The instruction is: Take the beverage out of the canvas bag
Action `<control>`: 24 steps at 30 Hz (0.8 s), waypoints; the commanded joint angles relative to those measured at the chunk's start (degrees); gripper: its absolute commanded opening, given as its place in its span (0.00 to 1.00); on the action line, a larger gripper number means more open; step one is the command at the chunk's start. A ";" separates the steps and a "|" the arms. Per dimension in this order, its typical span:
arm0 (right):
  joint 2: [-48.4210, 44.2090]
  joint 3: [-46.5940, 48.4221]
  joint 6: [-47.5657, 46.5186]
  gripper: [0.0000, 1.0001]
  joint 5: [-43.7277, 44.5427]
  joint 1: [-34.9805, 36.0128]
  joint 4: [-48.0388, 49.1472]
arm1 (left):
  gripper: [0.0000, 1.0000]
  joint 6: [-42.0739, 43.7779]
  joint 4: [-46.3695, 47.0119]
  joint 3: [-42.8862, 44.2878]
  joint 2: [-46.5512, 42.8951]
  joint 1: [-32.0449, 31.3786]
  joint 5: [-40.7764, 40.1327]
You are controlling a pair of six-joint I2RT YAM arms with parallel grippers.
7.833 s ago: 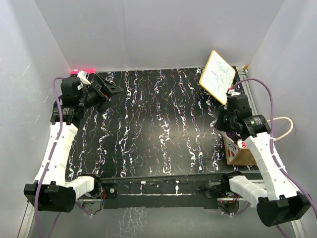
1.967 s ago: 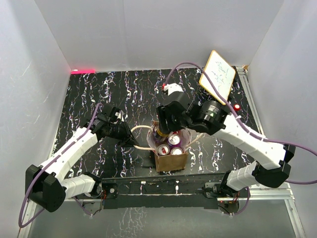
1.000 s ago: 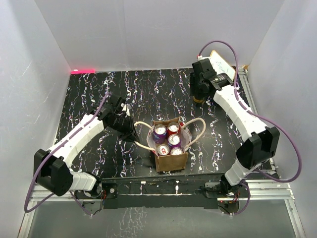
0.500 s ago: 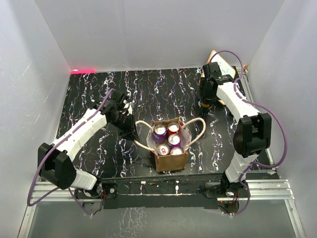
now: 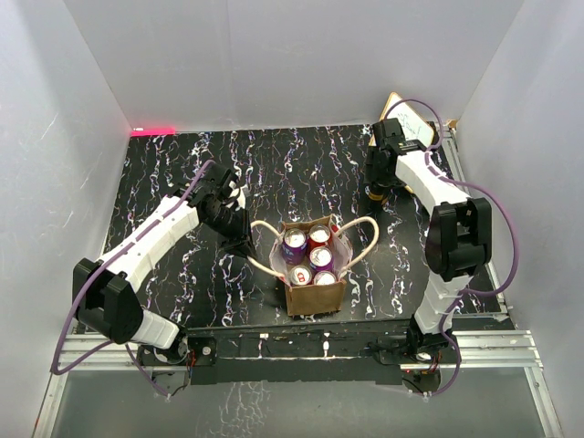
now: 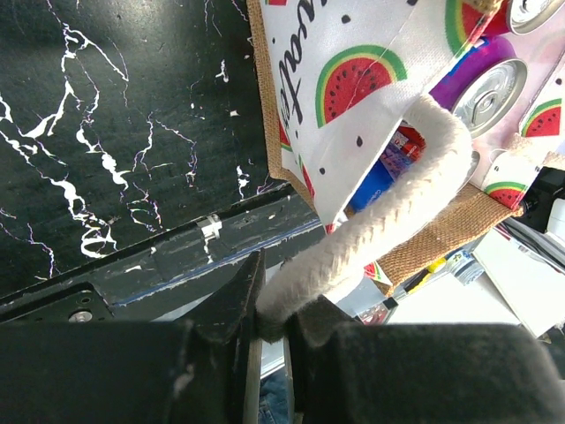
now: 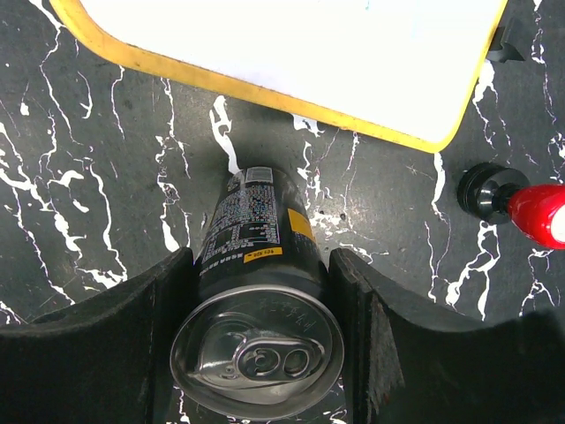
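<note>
The tan canvas bag (image 5: 315,294) stands near the table's front middle with several cans (image 5: 308,255) upright inside it. Its watermelon-print lining (image 6: 353,79) shows at the upper right of the left wrist view. My left gripper (image 5: 239,239) is shut on the bag's left cream handle (image 6: 388,212), and the rope is pinched between its jaws (image 6: 274,329). My right gripper (image 5: 379,190) is at the back right, shut on the beverage, a black can (image 7: 256,291). The can is upright with its silver top facing the camera, and a finger (image 7: 360,296) presses each side. Its base is at or just above the tabletop.
A yellow-framed whiteboard (image 5: 412,120) leans at the back right corner, just beyond the can (image 7: 291,44). A small red-tipped black object (image 7: 516,201) lies right of the can. The bag's right handle (image 5: 365,239) loops out loosely. White walls enclose the table.
The right arm, with the black can, has moved down beside the whiteboard, its elbow swinging in. The left gripper has moved down and closed on the bag handle.
</note>
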 commanded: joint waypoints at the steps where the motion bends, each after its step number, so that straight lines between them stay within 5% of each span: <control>1: -1.25 0.82 -0.33 0.55 0.07 -0.66 3.45 | 0.00 1.20 -1.10 2.57 -0.10 0.11 -1.02; 4: -1.81 3.30 -0.90 0.74 0.13 -0.66 1.79 | 0.00 0.76 -0.54 2.75 0.08 0.11 -1.11; 9: -5.15 6.27 -2.32 0.89 -1.80 -0.64 -3.01 | 0.00 -0.78 1.59 2.16 -0.14 0.11 -1.09; 18: -24.83 -13.67 0.35 0.92 -16.28 -0.56 -5.38 | 0.00 -6.91 8.65 -2.74 -2.55 0.11 1.69; 24: -37.10 -23.00 1.86 0.94 -17.14 -0.56 -10.45 | 0.00 -7.18 8.75 -3.67 -3.58 0.11 0.29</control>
